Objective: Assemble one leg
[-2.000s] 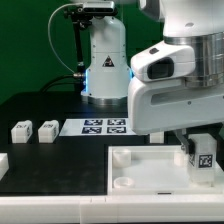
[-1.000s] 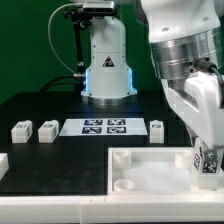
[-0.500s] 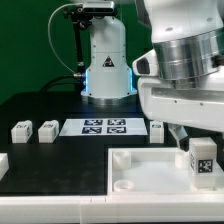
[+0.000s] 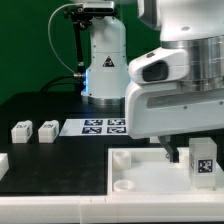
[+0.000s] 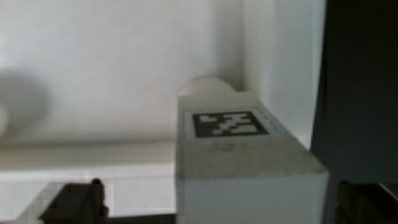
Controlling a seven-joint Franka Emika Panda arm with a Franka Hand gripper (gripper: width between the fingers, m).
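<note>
The leg stands upright at the corner of the white tray on the exterior view's right, its marker tag facing the camera and its foot at or in the corner socket; whether it is seated there cannot be made out. It looks like a small block of hard white plastic, so it should be light and stiff, with nothing to bend or crush under a firm pinch. Its faces look smooth and a little glossy, which suggests it could slip or twist in a weak hold. The best grip is probably across two opposite flat sides, fairly high up, leaving the lower end free to go into the tray. In the wrist view the tagged face sits right of the middle, so the block is not well centred under the claw. One dark finger shows with a strip of white between it and the block. The far side is lost against a dark band, but the claw is open, not clamped on the leg but standing off it. The black table carries the tray.
</note>
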